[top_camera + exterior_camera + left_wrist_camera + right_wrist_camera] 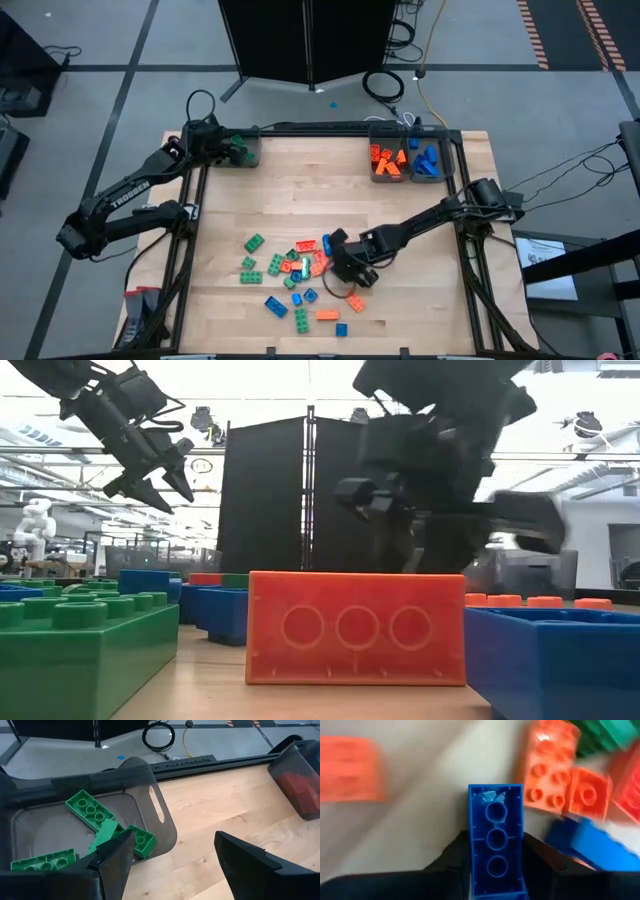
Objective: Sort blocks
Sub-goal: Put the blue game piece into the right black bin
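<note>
A loose pile of green, orange and blue studded blocks (295,275) lies on the wooden table, near its front middle. My right gripper (342,265) is down at the right side of the pile, shut on a blue block (496,845). In the low view it (425,545) stands behind a big orange block (355,628). My left gripper (225,147) hovers open over the far-left grey bin (243,152), which holds several green blocks (90,810); its fingers (175,852) are empty. My right gripper pinches the blue block by its two long sides, near one end (496,875), between its two fingers (451,860). The block's hollow underside with three round sockets faces the wrist camera, and the block sticks out lengthwise past the fingertips. Whether it is off the table does not show.
Two more grey bins stand at the far right edge: one with orange blocks (387,160), one with blue blocks (428,160). Bare wood lies between the bins and the pile. A black frame (330,128) rims the table. Orange blocks (555,765) lie close to the held block.
</note>
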`<control>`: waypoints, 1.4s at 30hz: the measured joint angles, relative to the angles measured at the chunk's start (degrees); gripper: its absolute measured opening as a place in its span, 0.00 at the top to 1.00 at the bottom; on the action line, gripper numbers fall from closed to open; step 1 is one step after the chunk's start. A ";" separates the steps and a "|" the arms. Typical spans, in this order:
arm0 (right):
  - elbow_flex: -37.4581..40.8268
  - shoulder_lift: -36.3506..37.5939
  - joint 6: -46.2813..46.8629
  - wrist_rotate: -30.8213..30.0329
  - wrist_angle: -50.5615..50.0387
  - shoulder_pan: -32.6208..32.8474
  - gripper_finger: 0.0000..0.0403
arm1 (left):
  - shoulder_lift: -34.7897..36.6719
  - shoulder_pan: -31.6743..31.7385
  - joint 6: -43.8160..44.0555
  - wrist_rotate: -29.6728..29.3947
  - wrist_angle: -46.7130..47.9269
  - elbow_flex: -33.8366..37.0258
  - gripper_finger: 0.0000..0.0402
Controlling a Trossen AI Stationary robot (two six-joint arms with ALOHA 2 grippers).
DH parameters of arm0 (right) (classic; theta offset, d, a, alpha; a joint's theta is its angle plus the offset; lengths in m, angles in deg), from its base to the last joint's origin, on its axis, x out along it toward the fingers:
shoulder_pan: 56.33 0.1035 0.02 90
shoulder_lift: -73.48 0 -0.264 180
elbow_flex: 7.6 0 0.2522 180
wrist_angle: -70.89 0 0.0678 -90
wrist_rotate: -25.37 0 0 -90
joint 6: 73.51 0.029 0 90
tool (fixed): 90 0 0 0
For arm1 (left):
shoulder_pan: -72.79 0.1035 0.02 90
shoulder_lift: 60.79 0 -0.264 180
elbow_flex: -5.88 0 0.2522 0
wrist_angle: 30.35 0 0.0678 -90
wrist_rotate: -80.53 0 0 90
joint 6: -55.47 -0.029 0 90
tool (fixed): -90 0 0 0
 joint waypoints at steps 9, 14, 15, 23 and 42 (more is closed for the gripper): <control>-6.04 2.96 16.59 -1.42 -7.47 -3.00 0.72 | -0.01 0.00 0.01 -0.02 -0.03 0.00 0.31; -6.61 9.17 19.62 -0.89 -8.85 -3.82 0.72 | -0.02 0.02 0.01 -0.02 -0.11 0.01 0.31; -6.62 10.80 20.45 -1.96 -9.58 -4.22 0.72 | -0.02 0.00 0.00 -0.02 0.00 0.02 0.31; -3.32 25.17 32.35 -17.69 -23.35 -12.63 0.72 | -0.13 0.00 0.24 -0.02 -0.07 0.02 0.31; 19.93 39.43 70.22 -28.31 -21.89 -51.67 0.72 | -0.13 0.02 0.50 -0.02 -0.07 0.02 0.31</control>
